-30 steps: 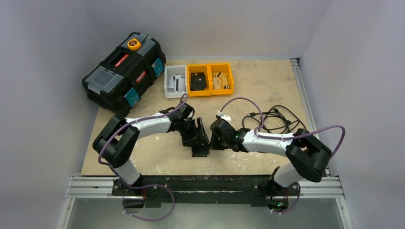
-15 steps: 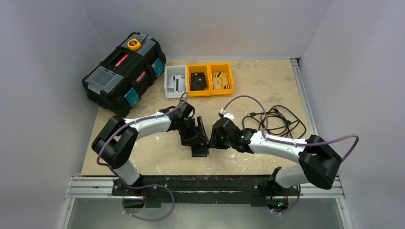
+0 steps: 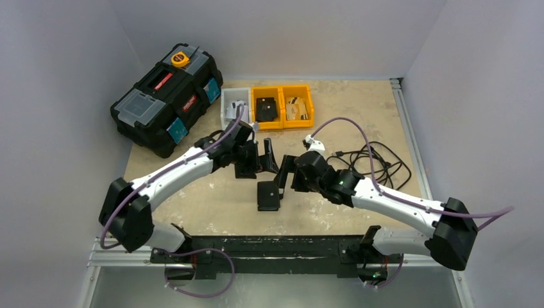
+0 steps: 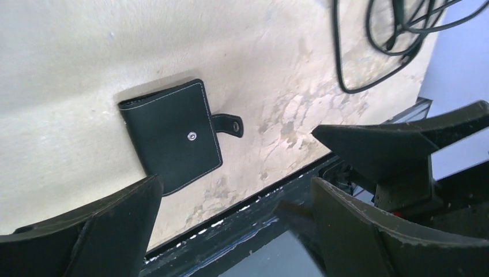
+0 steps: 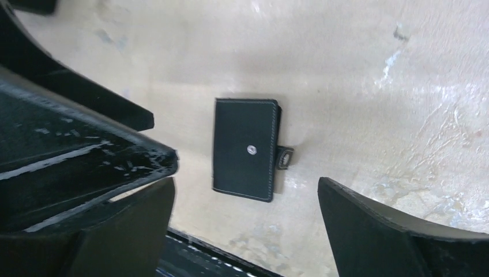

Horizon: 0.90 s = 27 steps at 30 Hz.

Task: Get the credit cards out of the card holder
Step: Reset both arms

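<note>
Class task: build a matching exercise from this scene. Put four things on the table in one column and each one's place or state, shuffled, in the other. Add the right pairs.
Column A
1. small black leather-like card holder
2. large black plastic toolbox
3. tangled black cable
4. white plastic bin

Column B
a. far left corner of the table
b. right side, loosely coiled
c. lying folded, nearest the front edge
d. far side, just right of the toolbox

Pairs: 1-c, 2-a, 3-b, 4-d

Left hand (image 4: 236, 183) and right hand (image 5: 247, 183) both wide open, close together.
</note>
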{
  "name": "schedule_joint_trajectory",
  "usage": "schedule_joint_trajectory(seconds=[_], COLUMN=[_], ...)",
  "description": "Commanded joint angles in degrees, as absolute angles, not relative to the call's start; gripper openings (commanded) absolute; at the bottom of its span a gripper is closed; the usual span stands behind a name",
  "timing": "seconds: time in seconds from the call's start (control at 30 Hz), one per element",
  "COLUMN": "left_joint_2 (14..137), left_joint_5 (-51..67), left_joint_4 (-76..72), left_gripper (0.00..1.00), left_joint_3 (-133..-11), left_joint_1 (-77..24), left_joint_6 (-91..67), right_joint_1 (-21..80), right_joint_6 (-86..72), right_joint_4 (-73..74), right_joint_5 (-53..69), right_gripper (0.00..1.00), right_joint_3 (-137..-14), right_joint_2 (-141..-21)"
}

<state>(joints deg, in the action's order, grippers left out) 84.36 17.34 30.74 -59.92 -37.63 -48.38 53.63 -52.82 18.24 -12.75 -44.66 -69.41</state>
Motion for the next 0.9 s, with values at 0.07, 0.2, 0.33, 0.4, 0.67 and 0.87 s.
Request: schedule_joint_trajectory(seconds=[0.07,0.2,0.33,0.4,0.67,0.87], left_joint_2=[70.9,63.9,57.9,56.6,53.1,53.3], left_joint_5=[4.3,-4.3,-9.2,-9.9,-9.7,-9.4], left_joint_4=[40.9,46.4,49.7,52.1,52.2,52.0], left_gripper=[1.0,1.0,1.0,1.0,1.0,1.0], left_joint_3=[-66.4,-67.8,-67.6,-68.1,-66.1,-65.8], left_joint_1=[-36.8,-36.0,-34.0,-32.8,-31.6,-31.6], left_joint_6=[-39.4,-36.4,-34.7,-34.0,-32.5,-32.6], right_joint_1=[53.7,53.7,53.7,53.7,53.7,53.7], right_joint_6=[-49.8,-47.8,-46.5,-46.2,-46.0,-46.3], right_joint_4=[21.5,23.0,23.7,24.1,23.2,23.3], right_joint_5=[-19.1,-21.2,-23.3,-24.2,-25.2,-25.6], right_gripper=[0.99,0.99,0.99,0.99,0.99,0.99], right_joint_3=[-51.9,-56.1,-59.6,-60.9,-60.5,-59.9], right_joint_2=[-63.9,-62.8,-61.9,-61.5,-59.9,-59.4])
